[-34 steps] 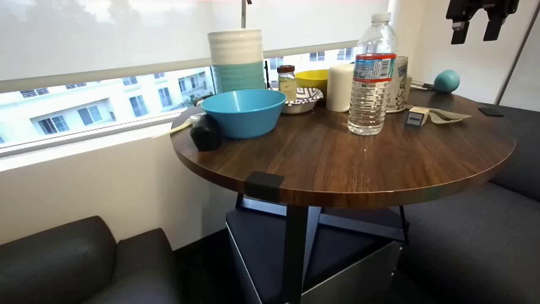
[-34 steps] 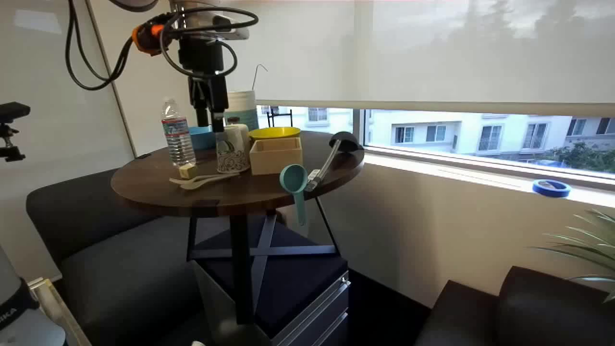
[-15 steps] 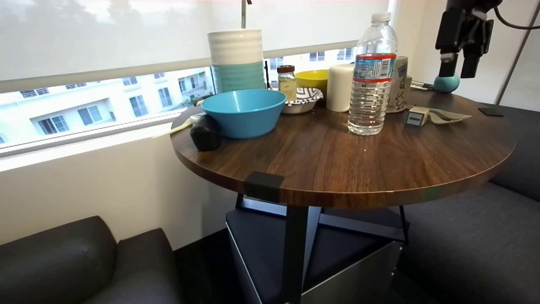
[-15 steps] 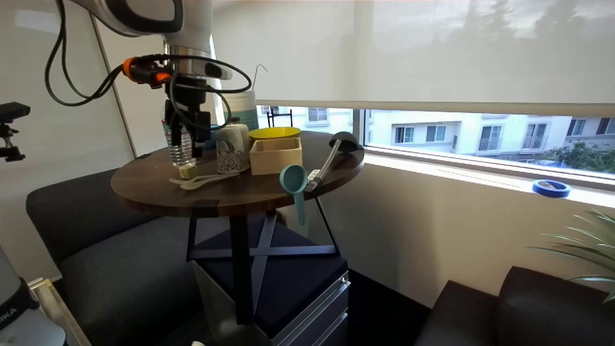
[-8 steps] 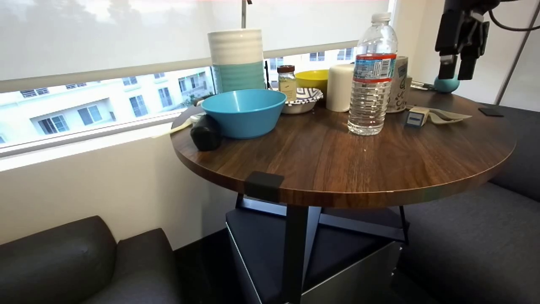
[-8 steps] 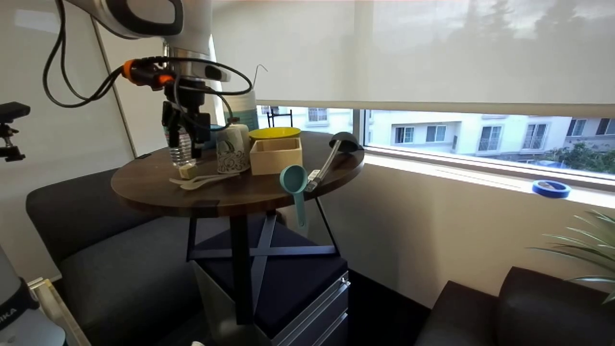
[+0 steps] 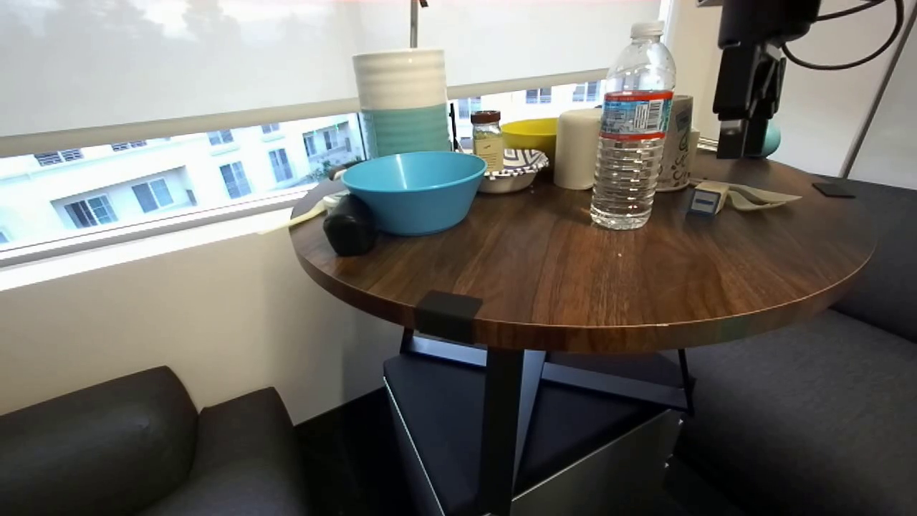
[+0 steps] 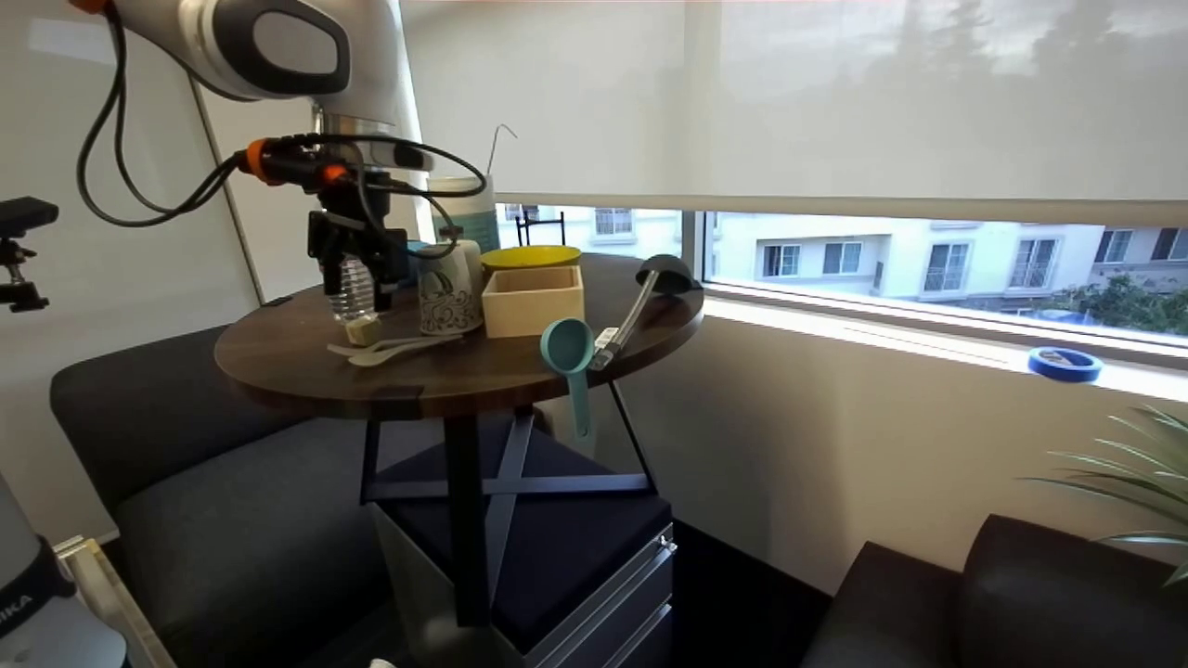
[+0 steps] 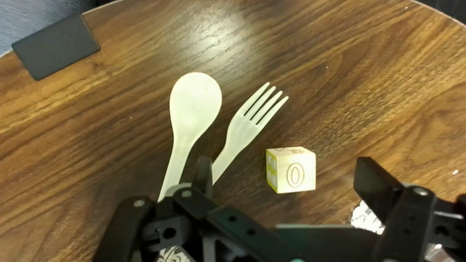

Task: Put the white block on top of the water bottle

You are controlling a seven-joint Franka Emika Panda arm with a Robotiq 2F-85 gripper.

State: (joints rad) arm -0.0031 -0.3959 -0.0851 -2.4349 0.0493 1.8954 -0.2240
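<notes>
The tool (image 9: 285,173) gapes wide, empty. In the wrist view, the block (image 9: 291,170) sits on the bench (image 9: 109,145) at five o'clock from the fork (image 9: 242,131). It seems light and stiff; pinch opposite sides.

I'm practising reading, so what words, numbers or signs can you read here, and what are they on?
"0", maybe the letter "O": one side of the toy block; its other marks aren't clear.
"KA": black band on the white robot base; what comes before is cut off.
Too small or blurred: labels on the water bottle and spice jar, and any print on the blue tape roll.
</notes>
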